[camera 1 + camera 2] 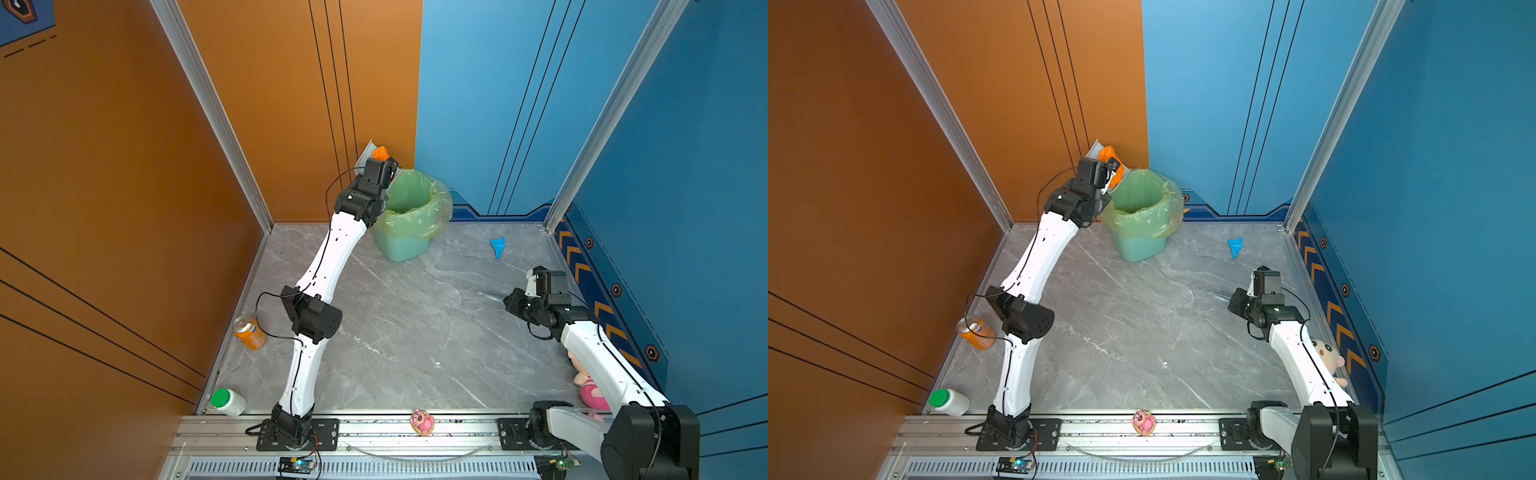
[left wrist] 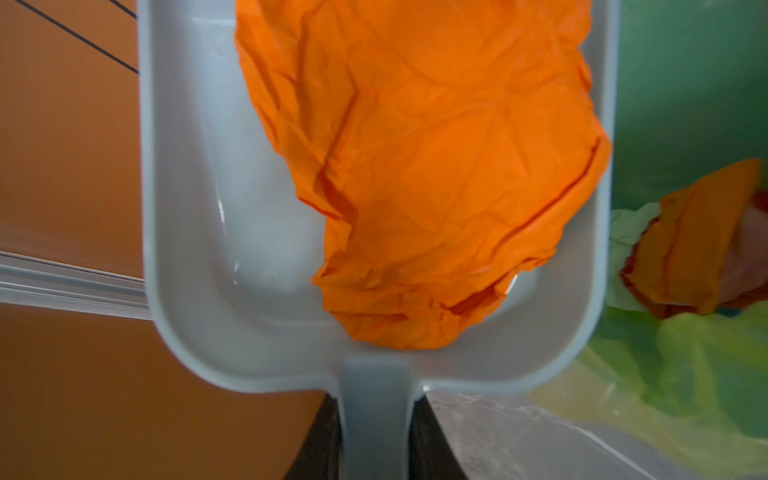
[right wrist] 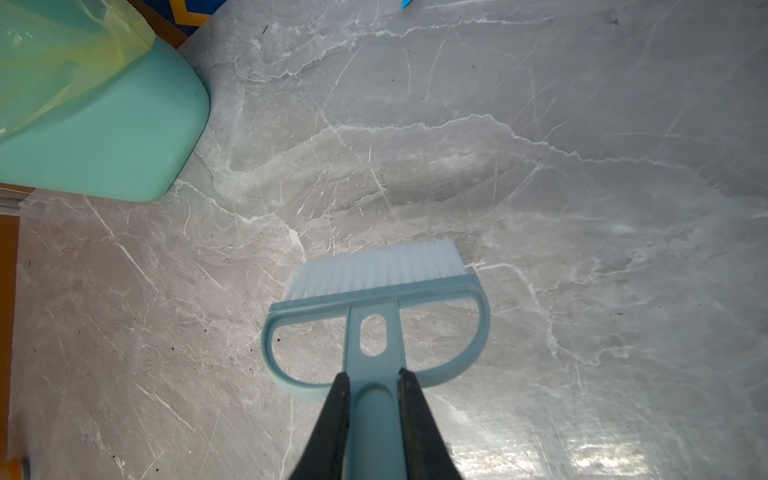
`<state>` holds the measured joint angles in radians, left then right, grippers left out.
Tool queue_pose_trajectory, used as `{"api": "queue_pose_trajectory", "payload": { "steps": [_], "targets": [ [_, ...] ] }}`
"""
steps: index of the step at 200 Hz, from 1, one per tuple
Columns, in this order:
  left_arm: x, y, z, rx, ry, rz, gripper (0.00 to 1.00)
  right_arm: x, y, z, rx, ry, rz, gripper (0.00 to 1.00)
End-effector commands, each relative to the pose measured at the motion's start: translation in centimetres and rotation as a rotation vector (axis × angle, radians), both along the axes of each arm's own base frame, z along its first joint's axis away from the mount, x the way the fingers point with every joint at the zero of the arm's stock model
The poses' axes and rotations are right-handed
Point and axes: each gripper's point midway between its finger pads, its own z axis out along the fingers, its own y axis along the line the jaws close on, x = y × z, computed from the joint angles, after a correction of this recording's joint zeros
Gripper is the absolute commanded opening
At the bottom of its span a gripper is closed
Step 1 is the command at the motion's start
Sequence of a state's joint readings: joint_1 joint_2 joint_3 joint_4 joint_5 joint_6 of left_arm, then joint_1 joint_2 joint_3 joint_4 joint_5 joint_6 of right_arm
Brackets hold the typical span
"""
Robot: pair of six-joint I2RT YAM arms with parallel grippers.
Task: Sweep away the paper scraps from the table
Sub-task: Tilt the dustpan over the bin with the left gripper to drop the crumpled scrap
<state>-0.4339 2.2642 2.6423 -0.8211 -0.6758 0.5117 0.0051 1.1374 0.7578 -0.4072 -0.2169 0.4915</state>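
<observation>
The green bin (image 1: 399, 245) stood at the back of the table (image 1: 415, 332), lined with a thin, glossy yellow-green bag (image 1: 432, 216) that spilled in wrinkles over its rim. In the left wrist view, an orange scrap (image 2: 698, 232) and a pale green scrap (image 2: 627, 224) lay inside it. The dustpan (image 2: 199, 208), smooth pale grey-blue plastic with rounded corners, was raised just beside the bin's rim near the orange wall. It carried a large crumpled orange piece (image 2: 436, 166) that lay against one side wall and the handle end. The left gripper (image 2: 374, 415) was clenched on the dustpan's handle. The table was flat grey marble pattern with white veins, and the left arm stretched across its left half toward the bin. A pink plush (image 1: 590, 386) lay partly hidden behind the right arm at the table's right edge. An orange can (image 1: 248, 332) stood upright near the left edge, and a white bottle (image 1: 227, 402) with a green cap lay in the near left corner. The brush (image 3: 374, 291), light blue with a looped frame and pale bristles, was grasped at its handle by the right gripper (image 3: 372, 386); whether its bristles touched the table could not be told. A small pink toy (image 1: 422, 422) sat on the front rail. A blue scrap (image 1: 497, 247), creased and pointed, lay on the table toward the far right corner, apart from the brush.
</observation>
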Motion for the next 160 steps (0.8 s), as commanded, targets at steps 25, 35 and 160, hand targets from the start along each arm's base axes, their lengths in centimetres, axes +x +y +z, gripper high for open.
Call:
{"api": "queue_pose_trajectory", "payload": {
  "steps": [25, 35, 160],
  "targets": [
    [1.8, 0.7, 0.5, 0.246, -0.049, 0.063, 0.00, -0.2, 0.5, 0.2, 0.012, -0.018, 0.004, 0.00],
    [1.9, 0.6, 0.6, 0.268, -0.054, 0.065, 0.00, -0.2, 0.5, 0.2, 0.012, -0.018, 0.004, 0.00],
    [3.3, -1.0, 0.3, 0.566, -0.017, -0.029, 0.00, -0.2, 0.8, -0.1, 0.015, -0.022, 0.010, 0.00]
  ]
}}
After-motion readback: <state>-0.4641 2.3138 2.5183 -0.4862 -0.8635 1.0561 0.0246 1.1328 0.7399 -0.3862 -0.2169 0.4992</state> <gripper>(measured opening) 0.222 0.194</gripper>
